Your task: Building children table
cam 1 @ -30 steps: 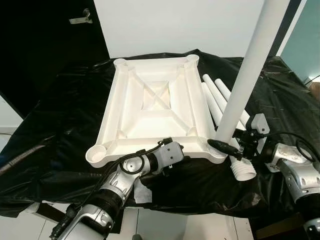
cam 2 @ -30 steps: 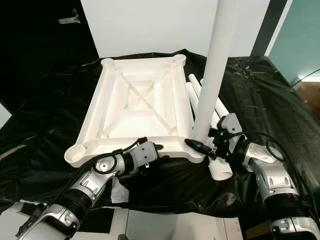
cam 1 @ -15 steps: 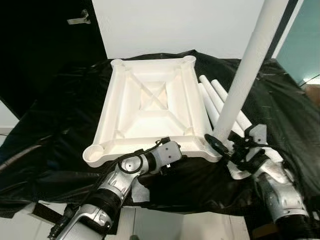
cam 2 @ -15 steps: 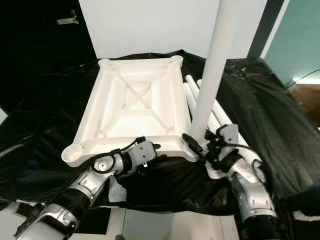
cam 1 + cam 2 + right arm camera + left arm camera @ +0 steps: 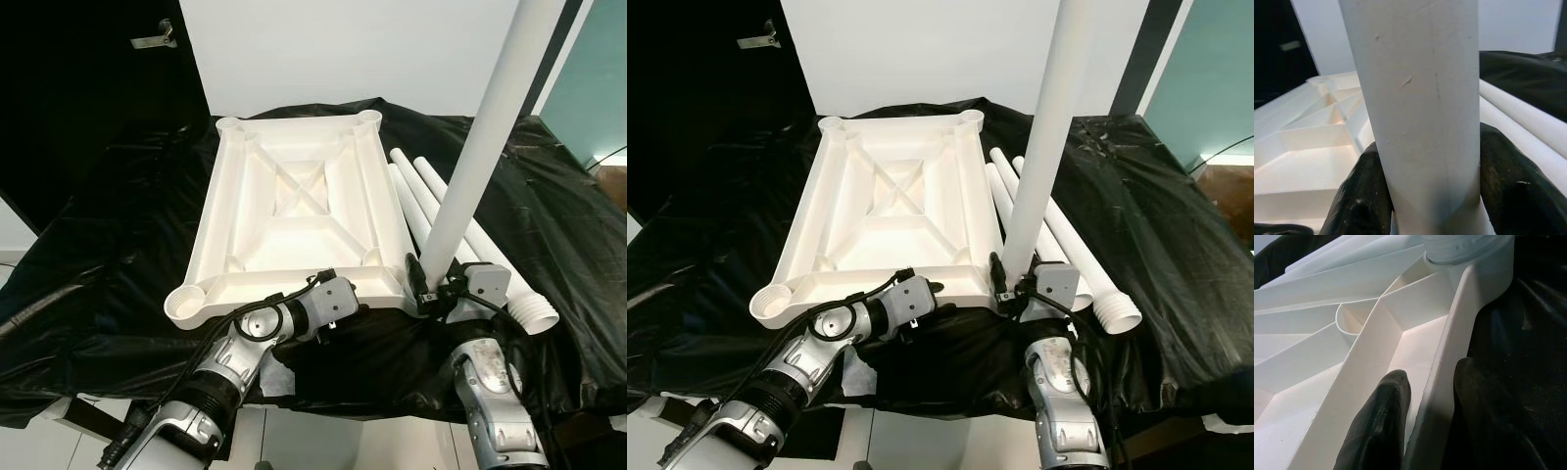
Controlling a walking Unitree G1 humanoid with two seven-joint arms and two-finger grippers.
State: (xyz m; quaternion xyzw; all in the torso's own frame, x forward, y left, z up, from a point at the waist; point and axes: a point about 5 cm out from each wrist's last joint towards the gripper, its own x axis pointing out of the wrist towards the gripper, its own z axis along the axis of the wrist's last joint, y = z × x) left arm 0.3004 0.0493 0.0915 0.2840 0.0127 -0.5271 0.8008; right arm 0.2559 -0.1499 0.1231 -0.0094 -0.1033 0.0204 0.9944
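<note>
A black plastic sheet [image 5: 108,245] covers the work surface, which stands before a white wall with a dark doorway off to the left. In the middle of the sheet lies the white table top [image 5: 299,220], upside down, its ribbed underside and four corner sockets facing up.

The step in hand looks to be fitting the first leg. The upright leg [image 5: 468,171] stands at the table top's near right corner, its threaded lower end sitting in or on that corner socket. The right gripper [image 5: 423,284] has its two black fingers closed around the base of this leg, just above the corner. The right arm reaches up from below the near edge of the sheet, wrist bent so the fingers point in toward the table top.

The left gripper [image 5: 1422,418] pinches the table top's near rim, one finger inside the frame and one outside, nearly closed on the thin wall. It sits about midway along the near edge, with the left arm rising from the lower left, elbow bent. This hold seems meant to steady the table top against turning.

Three spare legs [image 5: 431,211] lie side by side on the sheet just right of the table top, their threaded ends toward the robot.

Next, the leg likely needs turning about its own axis while kept vertical, so the thread catches rather than crossing. How far it is seated already cannot be told.
</note>
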